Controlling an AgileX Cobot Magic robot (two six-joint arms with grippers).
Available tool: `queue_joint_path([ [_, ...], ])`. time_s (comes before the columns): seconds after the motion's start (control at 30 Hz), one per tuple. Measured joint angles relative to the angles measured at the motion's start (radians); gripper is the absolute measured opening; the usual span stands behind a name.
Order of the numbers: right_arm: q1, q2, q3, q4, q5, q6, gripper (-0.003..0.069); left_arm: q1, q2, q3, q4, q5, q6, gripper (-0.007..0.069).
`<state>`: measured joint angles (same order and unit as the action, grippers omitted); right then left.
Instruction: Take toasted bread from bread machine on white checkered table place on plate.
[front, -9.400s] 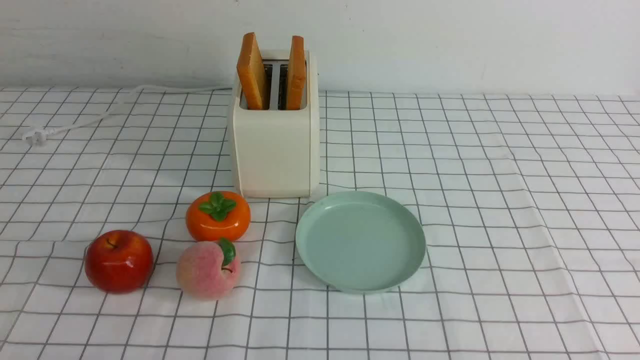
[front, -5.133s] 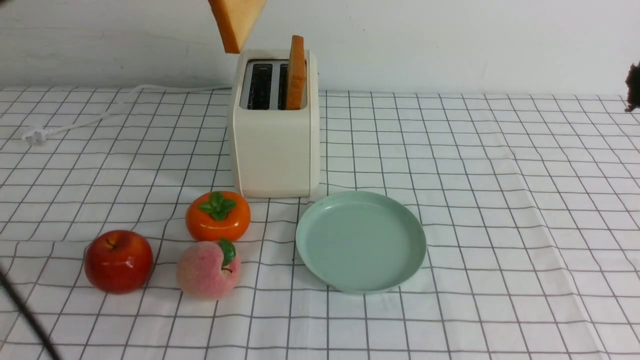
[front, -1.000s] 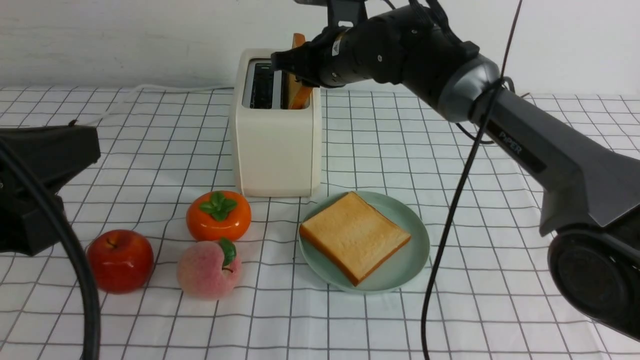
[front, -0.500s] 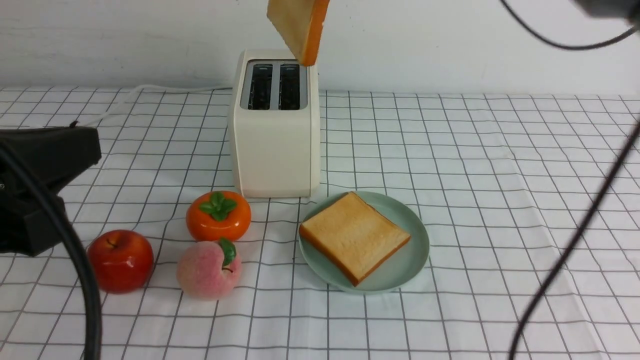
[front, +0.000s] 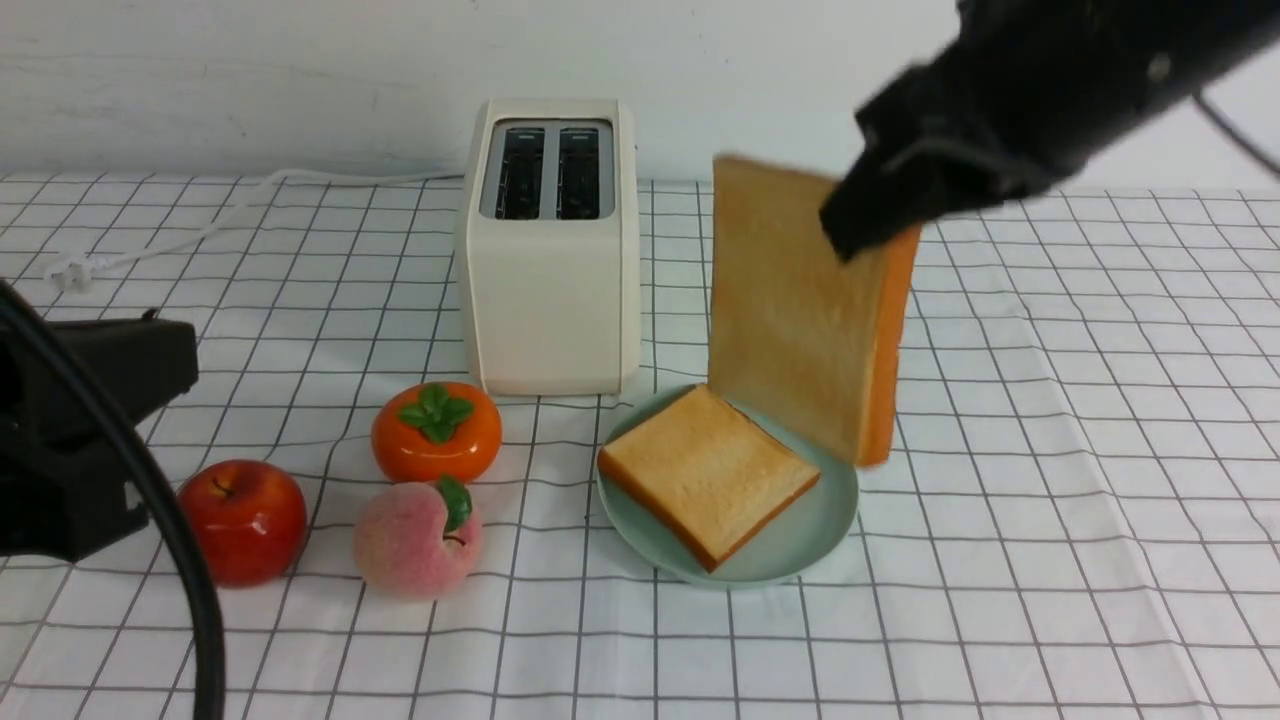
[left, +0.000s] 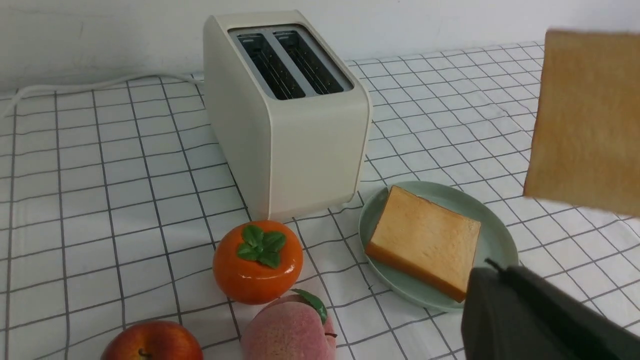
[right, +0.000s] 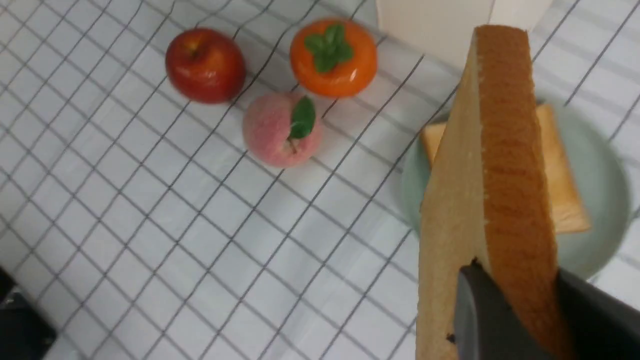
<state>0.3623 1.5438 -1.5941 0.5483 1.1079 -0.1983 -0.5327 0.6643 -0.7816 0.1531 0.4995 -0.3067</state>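
Golden-tan is the face of the raised toast slice (front: 790, 310), with a darker orange-brown crust, and the right gripper (right: 505, 300) has it clamped between its fingers. This slice hangs upright and a little tilted in the air, above the far right part of the plate (front: 835, 520), and it looks blurred. The plate is round and pale green, and on it the other toast slice (front: 710, 475) lies flat, turned at an angle. Behind the plate and somewhat to the left I see the bread machine (front: 550, 300), cream-white, with both its dark slots (front: 550, 173) showing no bread. A white cord (front: 330, 177) goes from behind it to a plug (front: 72, 272) on the left. In front of the machine, to the left, sits the orange persimmon (front: 437, 435); the pink peach (front: 415, 540) is just in front of it, and the red apple (front: 243, 522) is farther left. All these things stand on the white checkered table (front: 1000, 600). The left gripper (left: 492, 272) is closed, with nothing in its grasp.
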Motion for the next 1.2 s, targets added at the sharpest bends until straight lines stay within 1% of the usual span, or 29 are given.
queue_joint_path([
  [0.03, -0.005, 0.0, 0.015, 0.015, -0.011, -0.008, 0.0116, 0.0, 0.0, 0.0, 0.0, 0.001, 0.0, -0.0013],
  [0.07, -0.046, 0.013, 0.121, 0.147, -0.09, -0.093, 0.0116, 0.0, 0.0, 0.0, 0.0, 0.009, 0.0, -0.0013],
  [0.1, -0.051, 0.016, 0.143, 0.182, -0.105, -0.118, 0.0116, 0.0, 0.0, 0.0, 0.0, 0.009, 0.0, -0.0013],
  [0.13, -0.091, 0.05, 0.213, 0.329, -0.157, -0.228, 0.0116, 0.0, 0.0, 0.001, -0.001, 0.019, 0.0, -0.0013],
  [0.17, -0.106, 0.07, 0.239, 0.4, -0.175, -0.284, 0.0116, 0.0, 0.0, 0.001, -0.002, 0.023, 0.0, -0.0013],
  [0.2, -0.113, 0.075, 0.249, 0.434, -0.178, -0.311, 0.0116, 0.0, 0.0, 0.001, -0.002, 0.024, 0.0, -0.0013],
  [0.23, -0.131, 0.115, 0.277, 0.538, -0.196, -0.393, 0.0116, 0.0, 0.0, 0.001, -0.01, 0.026, 0.0, -0.0013],
  [0.27, -0.139, 0.152, 0.288, 0.603, -0.207, -0.445, 0.0116, 0.0, 0.0, 0.001, -0.017, 0.027, 0.0, -0.0013],
  [0.3, -0.142, 0.165, 0.29, 0.613, -0.208, -0.452, 0.0116, 0.0, 0.0, 0.001, -0.018, 0.027, 0.0, -0.0013],
  [0.33, -0.147, 0.224, 0.294, 0.68, -0.233, -0.503, 0.0116, 0.0, 0.0, 0.001, -0.024, 0.028, 0.0, -0.0013],
  [0.47, -0.151, 0.317, 0.294, 0.745, -0.294, -0.564, 0.0116, 0.0, 0.0, 0.001, -0.025, 0.03, 0.0, -0.0013],
  [0.67, -0.161, 0.372, 0.294, 0.749, -0.361, -0.57, 0.0119, 0.0, 0.0, 0.001, -0.028, 0.03, 0.001, -0.0013],
  [0.73, -0.161, 0.372, 0.294, 0.726, -0.369, -0.57, 0.0155, 0.0, 0.0, 0.001, -0.028, 0.03, 0.001, -0.0013],
  [0.77, -0.161, 0.372, 0.294, 0.713, -0.372, -0.57, 0.0187, 0.0, 0.0, 0.001, -0.028, 0.03, 0.001, -0.0013],
  [0.83, -0.162, 0.372, 0.294, 0.671, -0.382, -0.556, 0.0281, 0.0, 0.0, 0.001, -0.028, 0.03, 0.001, -0.0013],
  [0.87, -0.163, 0.372, 0.294, 0.669, -0.382, -0.553, 0.0281, 0.0, 0.0, 0.001, -0.028, 0.03, 0.001, -0.0013],
  [0.9, -0.17, 0.369, 0.294, 0.637, -0.384, -0.519, 0.0397, 0.0, 0.0, 0.001, -0.028, 0.03, 0.001, -0.0013],
  [0.93, -0.171, 0.369, 0.294, 0.633, -0.384, -0.515, 0.0397, 0.0, 0.0, 0.001, -0.028, 0.03, 0.001, -0.0013],
  [0.97, -0.176, 0.361, 0.294, 0.615, -0.384, -0.497, 0.0453, 0.0, 0.0, 0.001, -0.028, 0.03, 0.001, -0.0013],
  [1.0, -0.194, 0.338, 0.29, 0.552, -0.384, -0.448, 0.0533, 0.0, 0.0, 0.001, -0.028, 0.031, 0.011, -0.0013],
  [1.03, -0.206, 0.317, 0.283, 0.51, -0.381, -0.418, 0.0559, 0.0, 0.0, 0.001, -0.024, 0.031, 0.025, -0.0013],
  [1.07, -0.211, 0.312, 0.282, 0.501, -0.38, -0.412, 0.0563, 0.0, 0.0, 0.001, -0.024, 0.031, 0.03, -0.0013],
  [1.13, -0.231, 0.265, 0.263, 0.42, -0.364, -0.357, 0.0573, 0.0, 0.0, 0.002, -0.013, 0.031, 0.041, -0.0013],
  [1.17, -0.242, 0.23, 0.249, 0.361, -0.345, -0.321, 0.0566, 0.0, 0.0, 0.002, -0.009, 0.031, 0.043, -0.0013],
  [1.2, -0.251, 0.154, 0.22, 0.256, -0.284, -0.263, 0.0526, 0.0, -0.008, 0.004, -0.002, 0.032, 0.041, -0.0013],
])
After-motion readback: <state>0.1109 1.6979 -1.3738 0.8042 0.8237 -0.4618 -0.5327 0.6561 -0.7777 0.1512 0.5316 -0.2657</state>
